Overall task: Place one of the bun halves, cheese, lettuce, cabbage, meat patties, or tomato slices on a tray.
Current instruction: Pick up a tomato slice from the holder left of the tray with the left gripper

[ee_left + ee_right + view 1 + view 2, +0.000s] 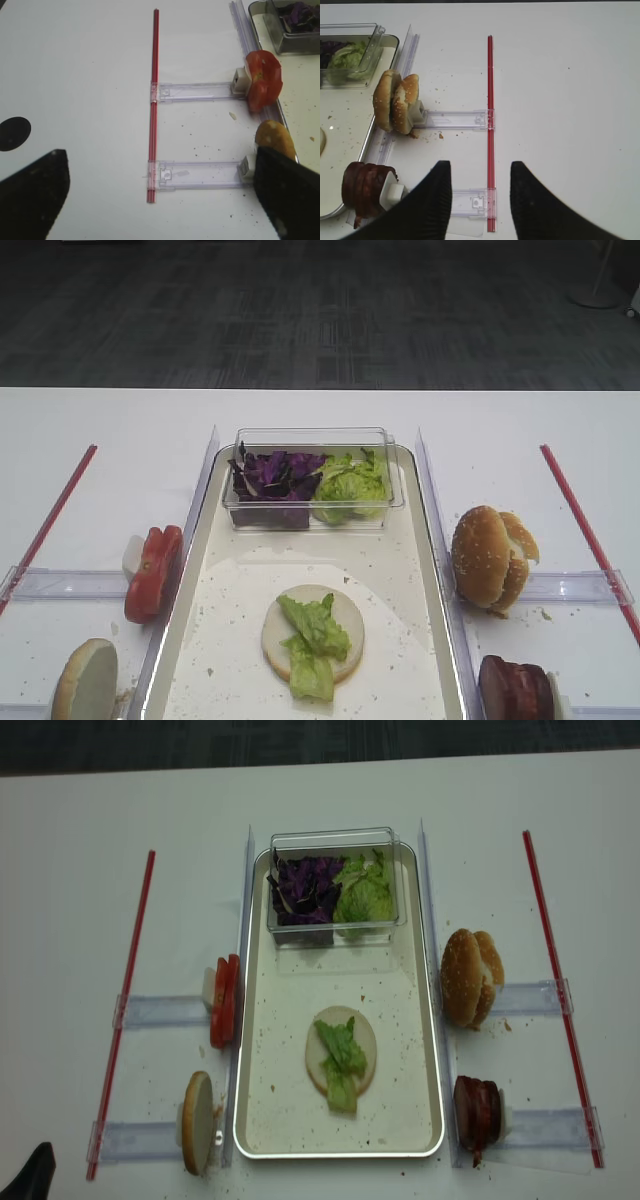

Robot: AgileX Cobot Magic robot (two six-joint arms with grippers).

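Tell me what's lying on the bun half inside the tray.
A light green lettuce piece lies across the bun half on the tray. Whatever is under the leaf is hidden.

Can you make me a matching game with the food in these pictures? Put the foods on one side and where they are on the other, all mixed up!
Foods:
1. tomato slices
2. meat patties
3. cabbage
4. lettuce piece

Places:
A. lying on the bun half in the tray
B. standing on edge just left of the tray
C. in the clear tub, beside green leaves
D. standing on edge just right of the tray, near corner

Pairs: 1-B, 2-D, 3-C, 4-A
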